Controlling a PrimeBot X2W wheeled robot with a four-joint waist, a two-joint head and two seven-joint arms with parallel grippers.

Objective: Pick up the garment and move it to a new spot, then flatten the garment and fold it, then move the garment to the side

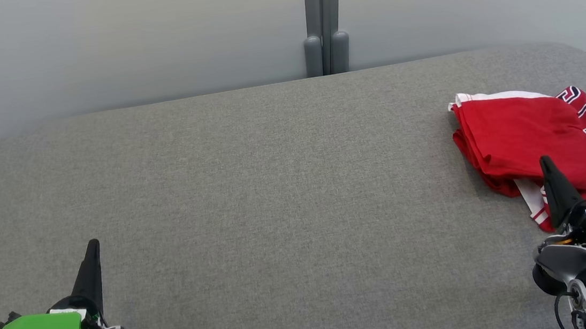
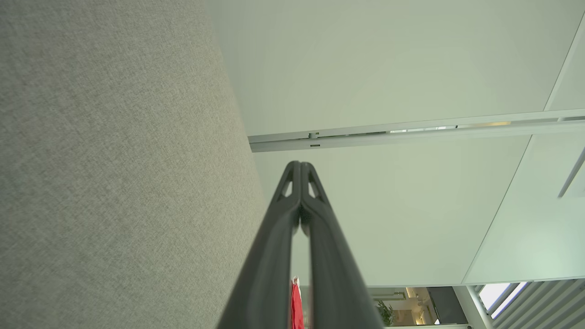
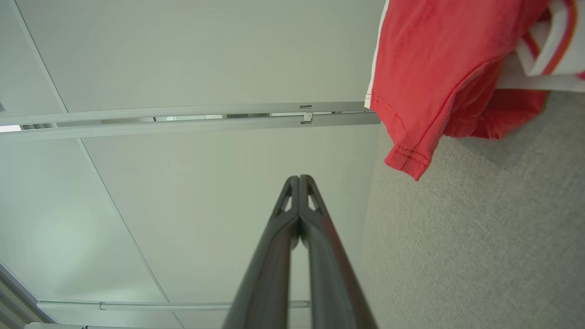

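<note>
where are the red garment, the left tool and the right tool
red garment (image 1: 524, 134), head view, on its plain red folded panel
left tool (image 1: 94, 245), head view, at its shut fingertips
right tool (image 1: 544, 160), head view, at its shut fingertips

Garment (image 1: 533, 141): a red jersey with white trim and dark lettering outlined in white, folded into a loose bundle of several layers. It lies on the grey fabric surface (image 1: 275, 198), well to the right and towards the far right corner, and is cut off by the head view's right edge. A white-and-red striped band protrudes from its near edge. The right wrist view shows a stitched red hem corner.
</note>
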